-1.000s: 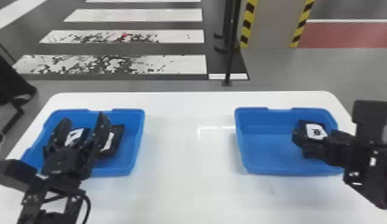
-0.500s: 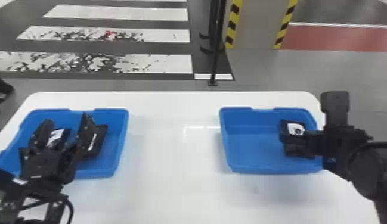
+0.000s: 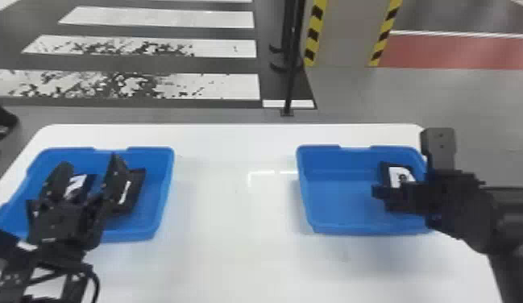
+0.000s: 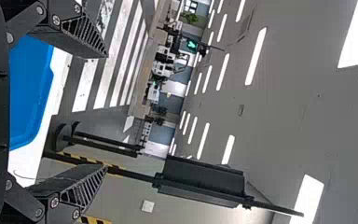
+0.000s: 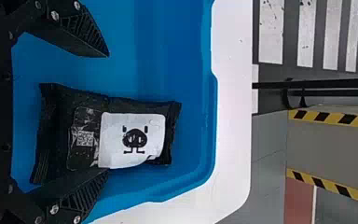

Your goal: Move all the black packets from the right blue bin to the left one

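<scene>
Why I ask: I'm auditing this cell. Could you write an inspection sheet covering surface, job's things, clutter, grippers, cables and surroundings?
Surface: white table, glossy, reflecting light.
Job's things: pig-label black packet in right blue bin; at least two black packets in left blue bin.
Clutter: nothing seen.
Grippers: left gripper open above left blue bin; right gripper open at pig-label black packet.
Cables: black cable looping beside left arm.
Surroundings: crosswalk stripes, black post, hazard-striped pillar.
</scene>
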`<state>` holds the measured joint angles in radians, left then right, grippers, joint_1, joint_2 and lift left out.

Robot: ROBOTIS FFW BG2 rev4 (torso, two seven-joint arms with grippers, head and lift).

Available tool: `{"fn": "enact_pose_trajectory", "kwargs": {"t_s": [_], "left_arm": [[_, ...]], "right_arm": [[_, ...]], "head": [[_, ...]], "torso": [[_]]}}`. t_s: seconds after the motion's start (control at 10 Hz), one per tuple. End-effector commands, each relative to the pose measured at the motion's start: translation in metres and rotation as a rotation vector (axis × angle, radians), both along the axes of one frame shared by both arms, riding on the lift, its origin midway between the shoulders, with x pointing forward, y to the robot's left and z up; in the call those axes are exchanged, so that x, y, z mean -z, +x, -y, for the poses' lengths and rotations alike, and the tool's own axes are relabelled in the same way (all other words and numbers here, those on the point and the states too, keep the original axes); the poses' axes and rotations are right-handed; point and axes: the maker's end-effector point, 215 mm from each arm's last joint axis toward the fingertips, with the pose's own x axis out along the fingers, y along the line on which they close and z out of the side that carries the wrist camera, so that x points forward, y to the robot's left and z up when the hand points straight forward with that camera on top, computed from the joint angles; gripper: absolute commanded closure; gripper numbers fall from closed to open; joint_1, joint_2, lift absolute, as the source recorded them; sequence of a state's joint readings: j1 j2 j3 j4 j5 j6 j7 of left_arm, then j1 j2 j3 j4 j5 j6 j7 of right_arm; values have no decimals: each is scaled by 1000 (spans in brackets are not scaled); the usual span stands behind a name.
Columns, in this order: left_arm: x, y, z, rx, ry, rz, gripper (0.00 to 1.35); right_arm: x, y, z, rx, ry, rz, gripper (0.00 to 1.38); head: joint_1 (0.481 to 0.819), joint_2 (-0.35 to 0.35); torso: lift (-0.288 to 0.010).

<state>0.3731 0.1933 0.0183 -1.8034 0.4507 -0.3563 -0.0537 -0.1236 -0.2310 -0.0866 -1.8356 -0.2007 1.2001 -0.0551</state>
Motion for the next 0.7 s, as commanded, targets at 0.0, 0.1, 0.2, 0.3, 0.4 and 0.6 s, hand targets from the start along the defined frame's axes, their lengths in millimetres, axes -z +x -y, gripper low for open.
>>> {"fn": "enact_pose_trajectory", "kwargs": {"t_s": [0.0,0.1,0.2,0.3,0.4,0.6], "left_arm": [[3,-1,-1,-2,-1,-6,225],[4,-2,0,0,-4,-8,225],[3,-1,-1,-1,-6,-6,225],[2,-1,0,0,-6,-4,225],[4,-2,-2,-3,-9,-8,225],[4,-2,-1,-2,-22,-7,225]], "right_arm": [[13,-3,-1,2,11,-31,196],[17,-6,-1,4,12,-43,243],[21,-9,-1,4,16,-57,360],[24,-11,-4,3,27,-74,621],[24,-11,-6,-2,35,-76,907],[15,-7,-29,-37,98,-17,1181]], "head": [[695,-51],[695,-51],[695,-51],[695,-50],[695,-49],[695,-37]], "torso": [[-168],[-168],[-168],[-168],[-168],[-168]]}}
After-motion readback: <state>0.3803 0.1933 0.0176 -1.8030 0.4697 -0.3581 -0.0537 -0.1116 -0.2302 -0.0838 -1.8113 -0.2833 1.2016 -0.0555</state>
